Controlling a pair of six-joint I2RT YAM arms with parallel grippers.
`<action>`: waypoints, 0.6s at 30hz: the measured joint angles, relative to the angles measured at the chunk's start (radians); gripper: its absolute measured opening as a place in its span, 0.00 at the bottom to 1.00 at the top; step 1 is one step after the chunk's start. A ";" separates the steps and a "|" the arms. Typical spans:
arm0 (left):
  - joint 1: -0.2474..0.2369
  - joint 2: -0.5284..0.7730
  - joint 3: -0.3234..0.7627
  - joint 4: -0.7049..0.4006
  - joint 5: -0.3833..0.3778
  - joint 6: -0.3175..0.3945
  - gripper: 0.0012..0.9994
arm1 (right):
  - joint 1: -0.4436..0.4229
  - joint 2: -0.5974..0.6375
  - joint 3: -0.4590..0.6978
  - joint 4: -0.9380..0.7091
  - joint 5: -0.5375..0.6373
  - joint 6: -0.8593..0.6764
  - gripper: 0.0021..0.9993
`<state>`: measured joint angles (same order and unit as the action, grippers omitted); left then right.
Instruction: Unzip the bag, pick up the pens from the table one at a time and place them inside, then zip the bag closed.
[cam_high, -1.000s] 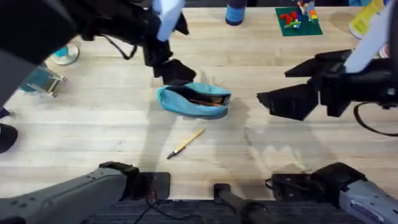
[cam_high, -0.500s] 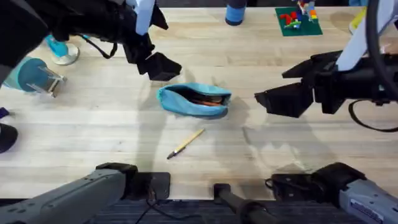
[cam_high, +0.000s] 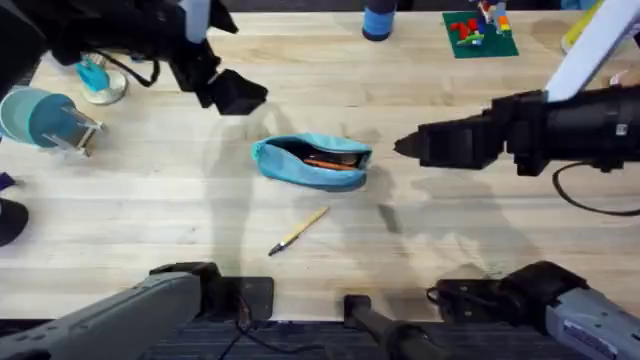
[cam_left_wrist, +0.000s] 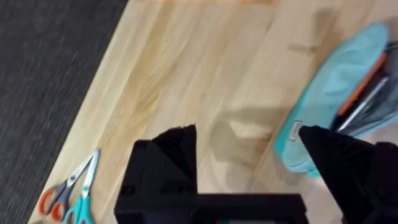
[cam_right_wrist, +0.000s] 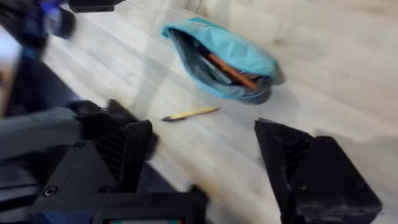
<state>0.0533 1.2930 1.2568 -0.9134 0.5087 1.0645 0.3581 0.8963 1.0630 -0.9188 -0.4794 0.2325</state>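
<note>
Pale wooden planks make up the tabletop (cam_high: 150, 200), with the bag (cam_high: 312, 160) lying near its middle, unzipped and gaping. From overhead an orange stick shows inside the opening; the right wrist view adds a grey one (cam_right_wrist: 214, 70) lying beside that orange one (cam_right_wrist: 231, 70) in the pouch. A tan pen (cam_high: 298, 231) with a dark tip lies loose on the wood in front of the bag, toward the arm bases, apart from it.

The left claw (cam_high: 228, 92) hangs above the tabletop behind and to the left of the bag, clear of it. Its own wrist view shows its two black fingers (cam_left_wrist: 168, 155) spread wide with bare wood between them, the bag's end (cam_left_wrist: 323, 99) just past one finger, and orange-handled scissors (cam_left_wrist: 65, 199) near the table edge. The scissors do not appear from above.

The right claw (cam_high: 410, 146) points at the bag's right end from well above the table, off to the right, not touching. Overhead its fingers merge into one dark shape, but the right wrist view shows them (cam_right_wrist: 130, 149) parted wide, holding nothing, with the bag and the tan pen (cam_right_wrist: 189, 113) beyond.
</note>
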 joint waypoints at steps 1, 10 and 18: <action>0.014 0.000 0.000 0.008 0.000 0.000 0.99 | 0.007 0.000 0.000 0.000 -0.008 0.040 1.00; 0.064 0.000 0.000 0.035 0.000 0.000 0.99 | 0.087 0.000 0.000 0.000 -0.036 0.346 1.00; 0.064 0.000 0.000 0.035 0.000 0.000 0.99 | 0.097 0.013 0.000 0.037 -0.035 0.500 1.00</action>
<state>0.1177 1.2930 1.2568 -0.8783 0.5087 1.0641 0.4550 0.9095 1.0630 -0.8816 -0.5140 0.7325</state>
